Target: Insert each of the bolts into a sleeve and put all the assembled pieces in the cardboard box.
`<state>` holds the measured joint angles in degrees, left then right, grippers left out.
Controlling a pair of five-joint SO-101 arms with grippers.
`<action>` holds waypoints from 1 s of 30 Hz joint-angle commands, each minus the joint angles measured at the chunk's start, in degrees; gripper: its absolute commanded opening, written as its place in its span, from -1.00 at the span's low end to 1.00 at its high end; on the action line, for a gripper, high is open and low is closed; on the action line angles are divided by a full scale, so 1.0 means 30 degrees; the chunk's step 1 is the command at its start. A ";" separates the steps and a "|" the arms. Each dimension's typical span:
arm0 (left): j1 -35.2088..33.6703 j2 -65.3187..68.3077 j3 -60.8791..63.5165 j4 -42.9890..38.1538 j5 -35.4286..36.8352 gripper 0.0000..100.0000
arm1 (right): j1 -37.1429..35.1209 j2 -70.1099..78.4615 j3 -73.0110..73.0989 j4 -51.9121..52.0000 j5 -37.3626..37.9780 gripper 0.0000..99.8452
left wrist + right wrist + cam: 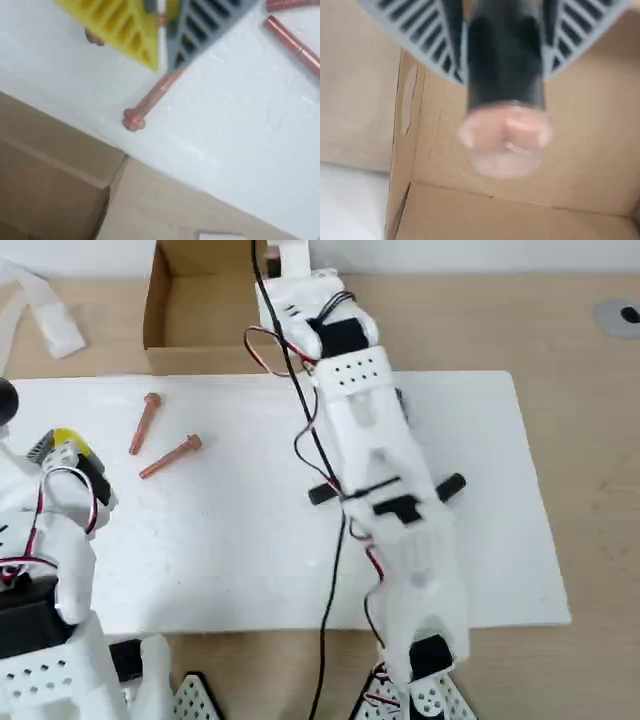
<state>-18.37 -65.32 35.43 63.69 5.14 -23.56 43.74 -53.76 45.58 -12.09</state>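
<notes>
My right gripper is shut on a black sleeve with a copper bolt head showing at its end. It hangs over the open cardboard box. In the high view that arm stretches across the board to the cardboard box. Two loose bolts lie on the left part of the white board. My left gripper sits to their left, shut and holding nothing. Its yellow and grey fingers point at a bolt by the board's far edge. Another bolt lies beside it.
At least three black sleeves lie on the white board, partly under the right arm. A strip of white paper lies at the back left. A grey disc sits at the back right of the wooden table.
</notes>
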 commanded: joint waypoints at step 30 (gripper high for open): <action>-0.3516 0.1304 0.1524 0.0059 0.1465 -0.75 | 0.1040 1.0476 -1.2498 0.2051 0.3048 -0.56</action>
<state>-23.38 -63.91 40.53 63.78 7.87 -21.63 79.08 -86.64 48.57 -3.30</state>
